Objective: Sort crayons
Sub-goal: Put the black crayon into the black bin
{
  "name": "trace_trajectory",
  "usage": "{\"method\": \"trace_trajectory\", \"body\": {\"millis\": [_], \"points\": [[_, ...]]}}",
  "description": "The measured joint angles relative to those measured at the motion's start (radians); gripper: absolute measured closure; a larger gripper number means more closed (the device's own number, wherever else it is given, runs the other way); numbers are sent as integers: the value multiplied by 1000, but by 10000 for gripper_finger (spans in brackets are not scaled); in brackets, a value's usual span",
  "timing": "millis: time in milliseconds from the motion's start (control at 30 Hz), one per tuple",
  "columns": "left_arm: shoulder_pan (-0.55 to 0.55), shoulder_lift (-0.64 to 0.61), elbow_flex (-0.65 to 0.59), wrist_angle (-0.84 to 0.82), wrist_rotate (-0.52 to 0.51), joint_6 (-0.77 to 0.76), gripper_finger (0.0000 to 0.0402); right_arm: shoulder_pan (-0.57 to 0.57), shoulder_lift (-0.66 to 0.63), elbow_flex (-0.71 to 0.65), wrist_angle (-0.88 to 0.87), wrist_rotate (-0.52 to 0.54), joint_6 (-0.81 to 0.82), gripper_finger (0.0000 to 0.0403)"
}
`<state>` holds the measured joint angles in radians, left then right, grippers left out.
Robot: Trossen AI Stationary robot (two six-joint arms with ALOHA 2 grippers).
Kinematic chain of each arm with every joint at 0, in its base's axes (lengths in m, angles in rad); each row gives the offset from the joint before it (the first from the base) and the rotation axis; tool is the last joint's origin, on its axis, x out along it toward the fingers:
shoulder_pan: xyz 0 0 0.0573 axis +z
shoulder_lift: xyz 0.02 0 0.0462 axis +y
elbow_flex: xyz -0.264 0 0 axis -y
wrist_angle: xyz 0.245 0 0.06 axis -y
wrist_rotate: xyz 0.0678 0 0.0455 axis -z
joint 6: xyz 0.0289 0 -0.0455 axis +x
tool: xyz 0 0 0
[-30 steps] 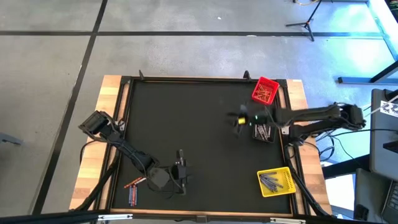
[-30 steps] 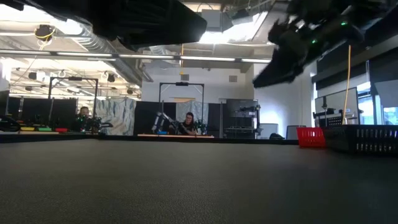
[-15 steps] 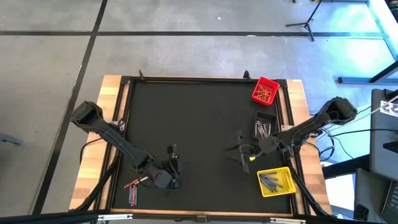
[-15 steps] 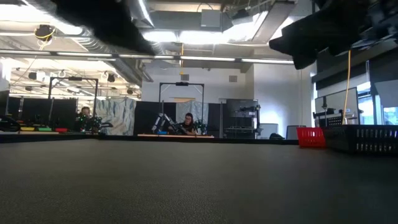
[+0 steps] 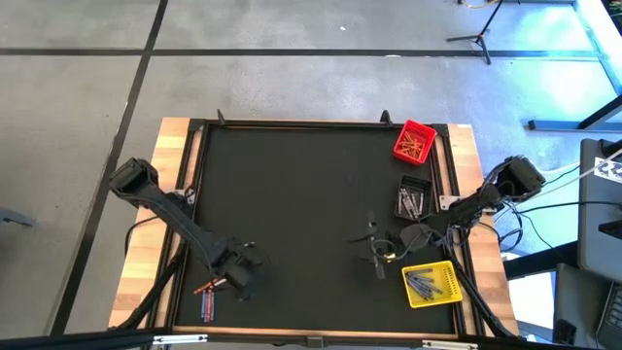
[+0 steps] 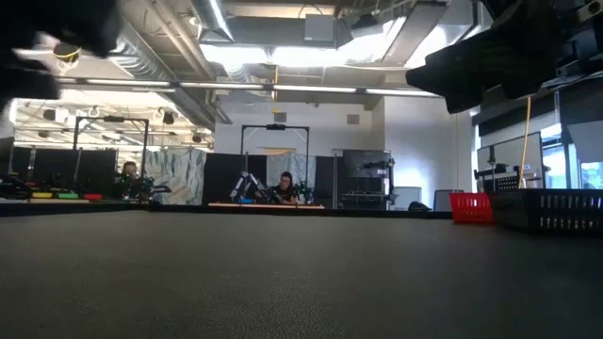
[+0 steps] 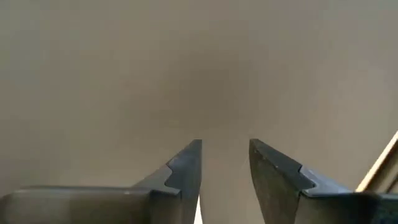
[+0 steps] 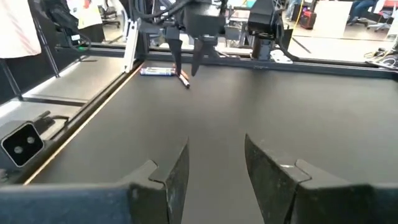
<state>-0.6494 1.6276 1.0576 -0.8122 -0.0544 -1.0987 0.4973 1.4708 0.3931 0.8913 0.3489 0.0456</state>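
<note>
Overhead arrangement of the table [image 5: 292, 194], a black mat framed in pale wood. The left pincer [image 5: 245, 256] hangs low near the front left part of the mat, fingers apart with nothing between them, just beside the loose crayons [image 5: 208, 297], a few red-orange and blue sticks lying at the front left corner. The right pincer [image 5: 374, 255] sits over the front right part of the mat, fingers likewise apart and empty, pointing across the mat toward the left arm. Along the right edge stand three bins: a red bin [image 5: 415, 142] holding red-orange crayons at the back, a dark bin [image 5: 413, 201] holding grey ones in the middle, and a yellow bin [image 5: 431, 284] holding blue ones at the front.
</note>
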Motion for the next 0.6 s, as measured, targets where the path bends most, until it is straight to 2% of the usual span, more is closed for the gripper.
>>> {"method": "trace_trajectory", "body": {"millis": [133, 267, 600], "points": [[-50, 0, -4, -69, 28, -122, 279, 0, 0, 0, -5, 1, 0, 249], [-90, 0, -30, -69, 28, -199, 279, 0, 0, 0, -4, 1, -4, 249], [-120, 4, -125, 37, 72, -256, 279, 0, 0, 0, -6, 1, -6, 249]]}}
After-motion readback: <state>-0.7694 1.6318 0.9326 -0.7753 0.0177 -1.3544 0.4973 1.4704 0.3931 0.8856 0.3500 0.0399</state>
